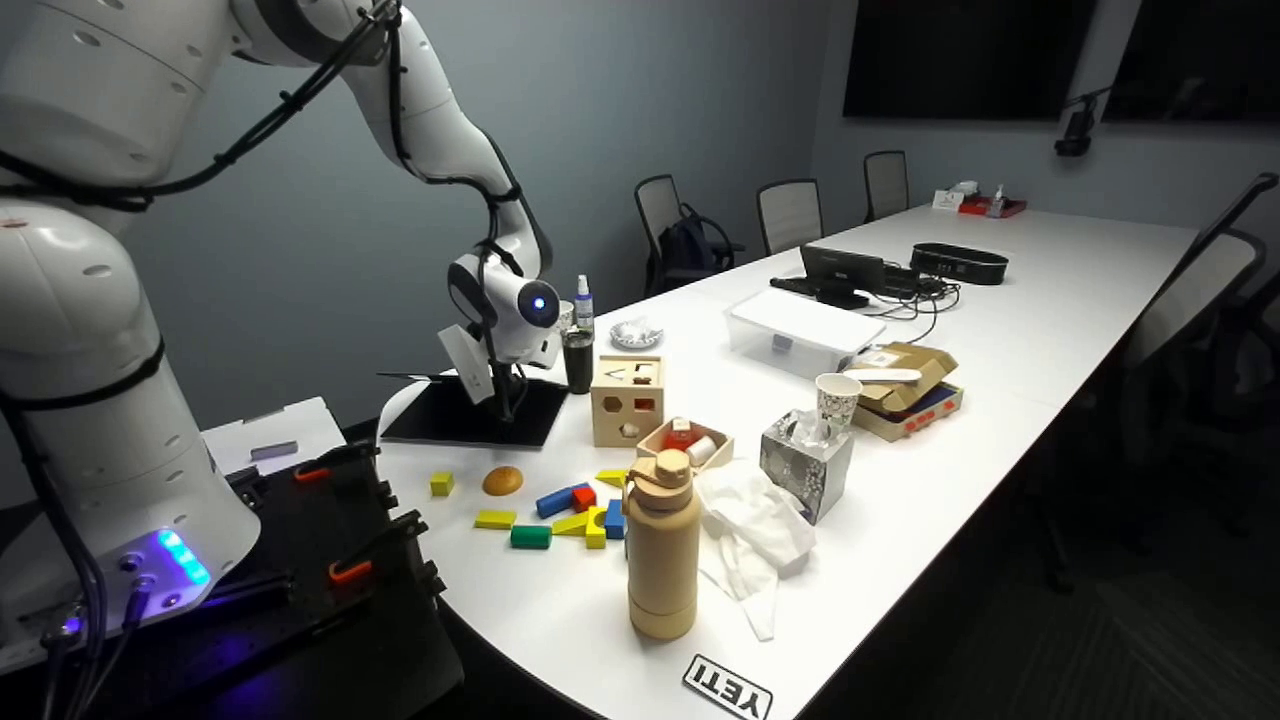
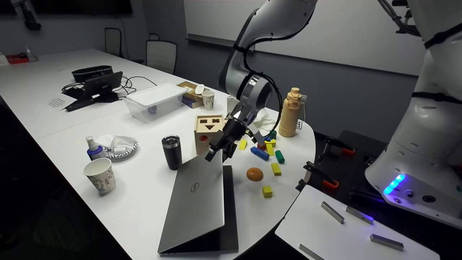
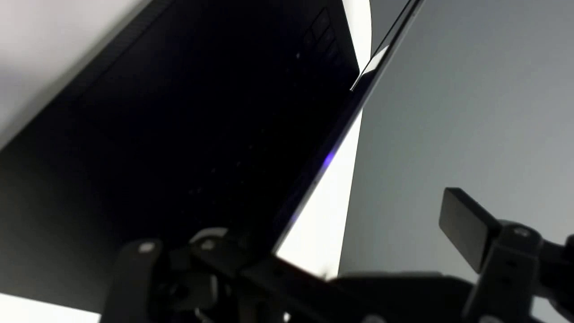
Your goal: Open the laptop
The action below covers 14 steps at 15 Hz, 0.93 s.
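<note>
Beside the pale wooden cube-shaped box (image 2: 208, 133), the thin silvery-grey laptop (image 2: 204, 207) is placed on the smooth white counter (image 2: 144, 195), its partly raised lid (image 2: 194, 206) being straddled, ungripped, by the wide-spread black gripper (image 2: 217, 156), probably for pushing it further.

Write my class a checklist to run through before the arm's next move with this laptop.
1. Laptop lid raised from base: ok, partly.
2. Lid fully open: not ok, it slants above the base.
3. Tool open around the lid edge: ok, jaws apart, one on each side.
4. Tool touching lid: cannot tell.
5. Tumbler apart from the lid: cannot tell.
6. Paper cup apart from the lid: ok.
</note>
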{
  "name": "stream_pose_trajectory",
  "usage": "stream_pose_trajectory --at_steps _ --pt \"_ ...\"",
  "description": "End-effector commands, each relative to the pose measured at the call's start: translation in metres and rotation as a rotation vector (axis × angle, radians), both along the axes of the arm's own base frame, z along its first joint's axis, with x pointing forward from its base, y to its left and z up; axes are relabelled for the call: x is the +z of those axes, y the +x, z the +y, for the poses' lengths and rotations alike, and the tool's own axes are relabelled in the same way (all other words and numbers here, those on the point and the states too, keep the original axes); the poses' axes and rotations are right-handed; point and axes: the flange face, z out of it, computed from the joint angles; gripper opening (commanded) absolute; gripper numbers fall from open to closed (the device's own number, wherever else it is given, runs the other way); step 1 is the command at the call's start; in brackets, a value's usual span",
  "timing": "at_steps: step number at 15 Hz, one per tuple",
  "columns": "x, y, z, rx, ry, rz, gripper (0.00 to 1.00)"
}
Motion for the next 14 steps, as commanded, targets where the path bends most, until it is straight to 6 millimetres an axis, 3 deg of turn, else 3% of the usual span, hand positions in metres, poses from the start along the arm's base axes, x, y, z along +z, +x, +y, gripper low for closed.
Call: stream_pose_trajectory --at_steps 1,14 --pt "0.045 0.008 0.021 0.072 -0.009 -0.062 1.00" --pt "0.077 0.060 0.065 0.197 0.048 -0.233 1.00"
